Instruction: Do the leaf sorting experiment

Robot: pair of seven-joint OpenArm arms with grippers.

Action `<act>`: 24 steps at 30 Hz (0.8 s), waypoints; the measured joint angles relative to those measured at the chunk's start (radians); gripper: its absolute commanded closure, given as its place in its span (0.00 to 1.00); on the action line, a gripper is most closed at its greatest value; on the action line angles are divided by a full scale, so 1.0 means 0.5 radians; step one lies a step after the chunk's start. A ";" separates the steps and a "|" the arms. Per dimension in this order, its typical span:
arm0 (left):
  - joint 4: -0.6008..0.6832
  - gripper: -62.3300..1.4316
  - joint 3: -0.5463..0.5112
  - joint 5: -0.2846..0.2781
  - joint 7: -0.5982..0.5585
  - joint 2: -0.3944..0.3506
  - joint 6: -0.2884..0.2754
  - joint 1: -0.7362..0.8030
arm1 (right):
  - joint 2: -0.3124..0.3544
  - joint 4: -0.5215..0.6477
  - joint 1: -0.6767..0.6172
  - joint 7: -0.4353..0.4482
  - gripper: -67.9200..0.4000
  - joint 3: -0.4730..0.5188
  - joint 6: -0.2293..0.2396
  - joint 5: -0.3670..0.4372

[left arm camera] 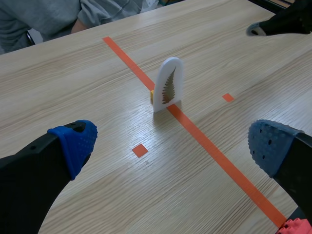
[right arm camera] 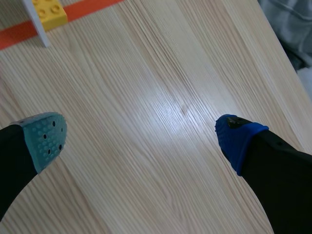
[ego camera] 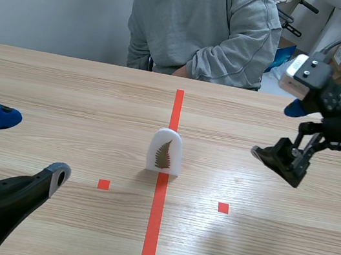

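**Scene view.** Upright on the table, astride the long orange-red tape line: white arched leaf card, fern print facing the robot. At 8 o'clock from the card, well apart and raised over the table: left fingers, spread wide, gripping nothing. At 2 o'clock from the card, well apart and raised: right fingers, likewise parted, gripping nothing. At 12 o'clock, across the table: seated person in a grey hoodie.

**Left wrist view.** Left fingers open, one blue pad to each side. Leaf card at 12 o'clock ahead of them, well clear of both pads, standing on the tape line. Small yellow brick touching its back. Beyond the card, at about 2 o'clock: tip of the right fingers.

**Right wrist view.** Right fingers open, grey-green pad and blue pad wide apart over the table. Toward 11 o'clock ahead, well outside the gap: white edge of the leaf card, with the yellow brick just beside it on the tape.
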 measured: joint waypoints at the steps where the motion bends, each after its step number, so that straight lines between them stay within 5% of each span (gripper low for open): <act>1: 0.000 0.00 0.000 0.000 0.014 0.021 -0.001 0.000 | -0.038 -0.066 0.065 0.002 0.07 -0.056 0.024 -0.008; 13: 0.000 0.00 0.000 0.000 0.043 0.098 -0.001 0.001 | -0.586 -0.739 0.459 0.161 0.07 -0.535 0.040 -0.302; 24: 0.000 0.00 0.000 0.000 0.044 0.098 -0.001 0.000 | -0.823 -0.964 0.457 0.372 0.07 -0.592 0.002 -0.523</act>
